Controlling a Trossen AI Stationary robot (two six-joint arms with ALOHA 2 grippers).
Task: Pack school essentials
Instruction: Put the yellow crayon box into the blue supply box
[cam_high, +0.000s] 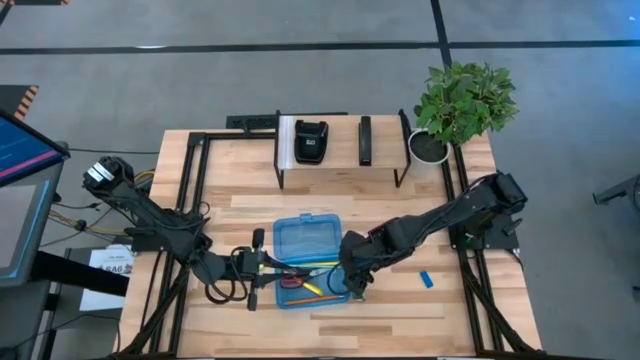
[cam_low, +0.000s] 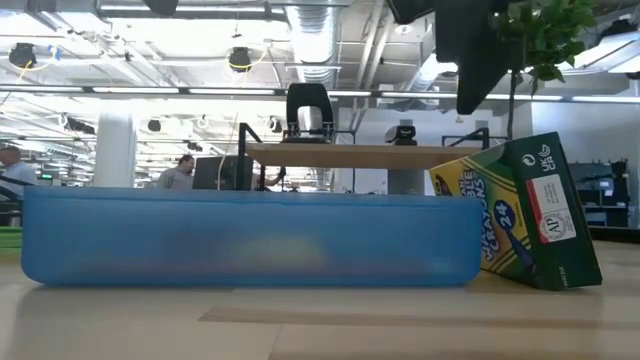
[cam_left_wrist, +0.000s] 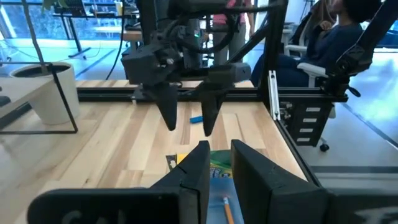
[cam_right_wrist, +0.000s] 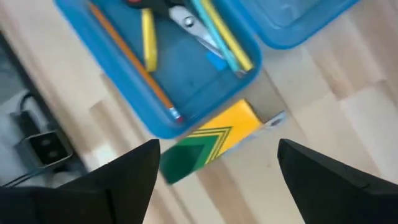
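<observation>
The open blue box (cam_high: 310, 287) holds an orange pencil (cam_right_wrist: 130, 62), yellow pencils (cam_right_wrist: 225, 38) and scissors (cam_right_wrist: 186, 18). The yellow-green crayon box (cam_low: 530, 215) stands tilted on the table, its upper edge leaning against the blue box's right end (cam_low: 470, 240). My right gripper (cam_right_wrist: 217, 180) hangs open above the crayon box (cam_right_wrist: 211, 140), fingers wide on either side and clear of it. My left gripper (cam_left_wrist: 219, 168) sits at the blue box's left end, pointing nearly level, its fingers a narrow gap apart with nothing between them. A small blue eraser (cam_high: 426, 279) lies on the table to the right.
The blue box's lid (cam_high: 305, 238) lies open on its far side. A wire shelf at the back carries a black device (cam_high: 311, 140). A potted plant (cam_high: 460, 105) stands at the far right corner. A person (cam_left_wrist: 329, 37) sits beyond the table.
</observation>
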